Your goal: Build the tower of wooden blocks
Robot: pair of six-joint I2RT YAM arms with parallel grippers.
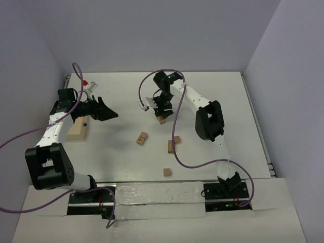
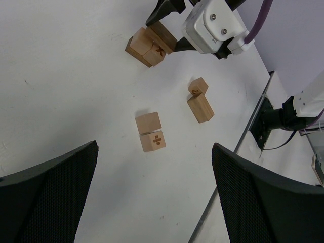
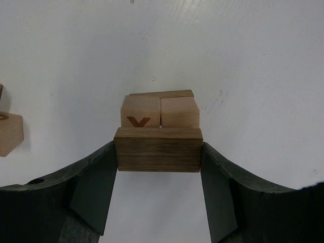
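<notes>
White table [image 1: 228, 91], pale tray [image 1: 77, 132] at left, right fingers [image 3: 91, 187] clamping long block [image 3: 158, 149], left fingers [image 2: 45, 197] spread empty

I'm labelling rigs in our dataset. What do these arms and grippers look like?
The left arm and right arm have white links and black joint housings, a purple cable looping along each. The left gripper and right gripper are black, with broad curved fingers.

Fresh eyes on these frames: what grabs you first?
The right end effector, mid-table toward the back, is clamped on a long dark block set right against a pair of cubes, one of them marked with an X. The left end effector hangs wide open and empty at the left. Loose blocks lie scattered between the arms.
</notes>
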